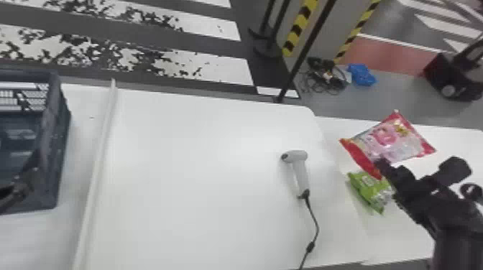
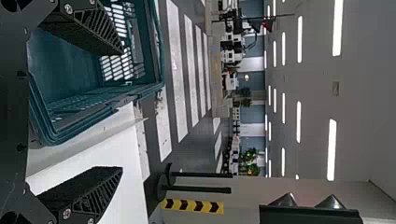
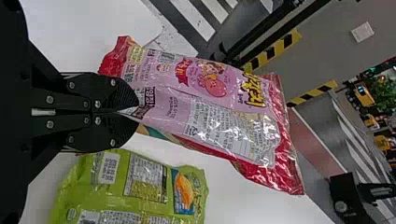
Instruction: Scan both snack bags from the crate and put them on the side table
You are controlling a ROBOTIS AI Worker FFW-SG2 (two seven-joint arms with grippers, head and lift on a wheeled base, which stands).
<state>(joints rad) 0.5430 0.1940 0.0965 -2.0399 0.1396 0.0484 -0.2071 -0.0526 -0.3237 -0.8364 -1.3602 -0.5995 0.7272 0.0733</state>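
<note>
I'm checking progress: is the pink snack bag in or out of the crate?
Out: the right gripper pinches the pink snack bag over the side table.

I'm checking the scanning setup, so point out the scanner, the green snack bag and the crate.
Scanner (image 1: 301,175): head view, on its handle.
Green snack bag (image 3: 133,193): right wrist view, on its printed face.
Crate (image 1: 56,138): head view, on the side wall facing the scanner.

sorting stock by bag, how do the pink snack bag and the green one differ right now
The pink bag is pinched in the right gripper; the green bag is loose on the side table. The pink bag has red ends, while the green bag is mostly green. Both have printed labels.
</note>
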